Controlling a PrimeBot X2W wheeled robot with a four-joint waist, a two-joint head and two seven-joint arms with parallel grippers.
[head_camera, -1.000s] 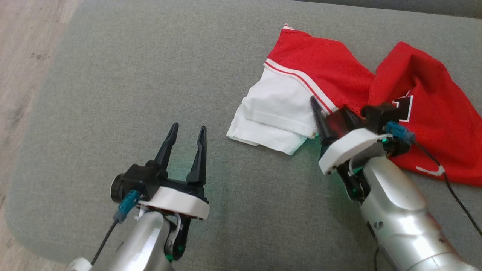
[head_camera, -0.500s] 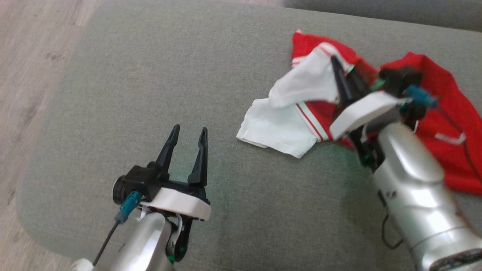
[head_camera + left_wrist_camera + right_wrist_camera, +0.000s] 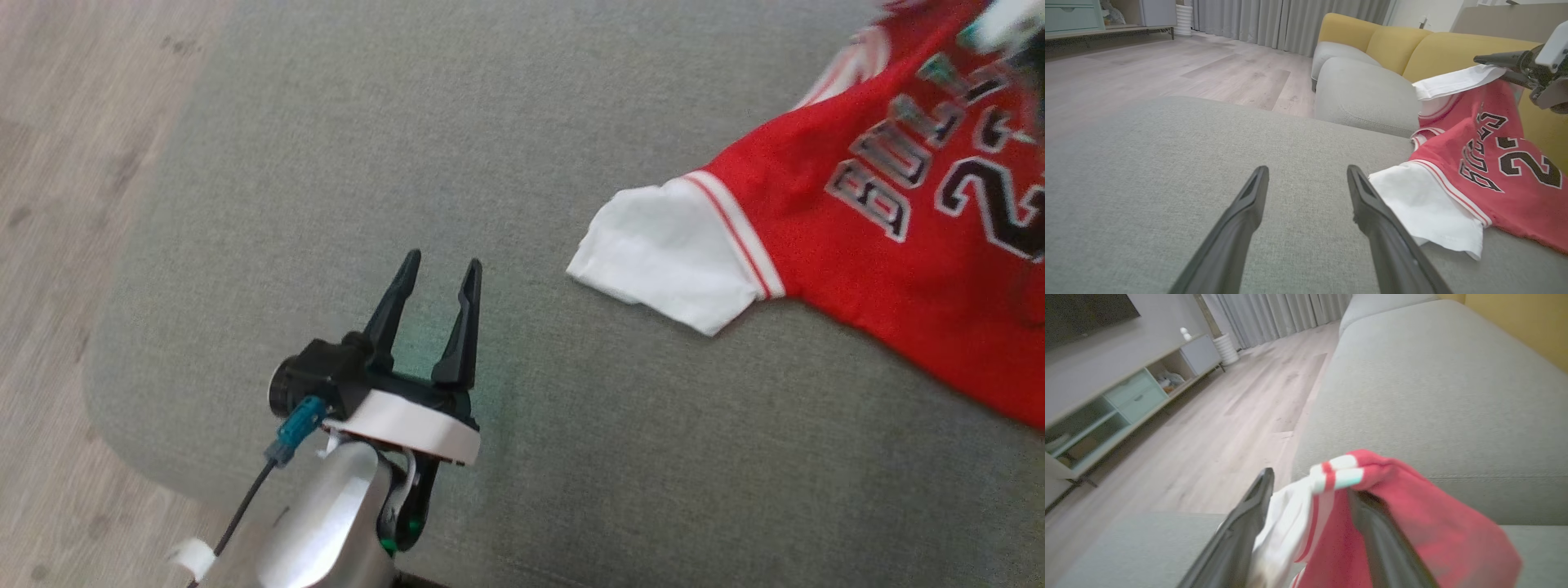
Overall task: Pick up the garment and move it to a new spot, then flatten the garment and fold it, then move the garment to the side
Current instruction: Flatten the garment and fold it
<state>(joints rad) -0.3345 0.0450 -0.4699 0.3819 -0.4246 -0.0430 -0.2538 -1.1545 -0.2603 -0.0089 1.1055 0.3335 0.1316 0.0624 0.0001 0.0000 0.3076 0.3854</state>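
Starting at the left: pale wooden floor (image 3: 65, 163), then one big grey fabric seat cushion (image 3: 571, 122) that carries everything. Over its near left corner hangs the left gripper (image 3: 443, 260). Its two dark fingers are spread wide, there's nothing between them, and it sits well apart from the cloth.

Moving right, there's exactly one garment, a red fabric jersey with white sleeves and black lettering and numbers (image 3: 857, 245). It's on the right part of the cushion, print side up. I count two sleeves. One white sleeve (image 3: 669, 253) lies flat on the cushion and points toward the left gripper. The other sleeve (image 3: 1457, 81) is up in the air at the far right.

That raised one hangs off the right gripper (image 3: 1310, 484). Its wrist view shows two fingers standing well apart, with white and red-striped cloth bunched between them and draped over one finger. I can't tell if it's actually pinched or just hooked.

Behind all that, the left wrist view shows a second grey cushion (image 3: 1363, 94) and a yellow sofa back (image 3: 1453, 49).
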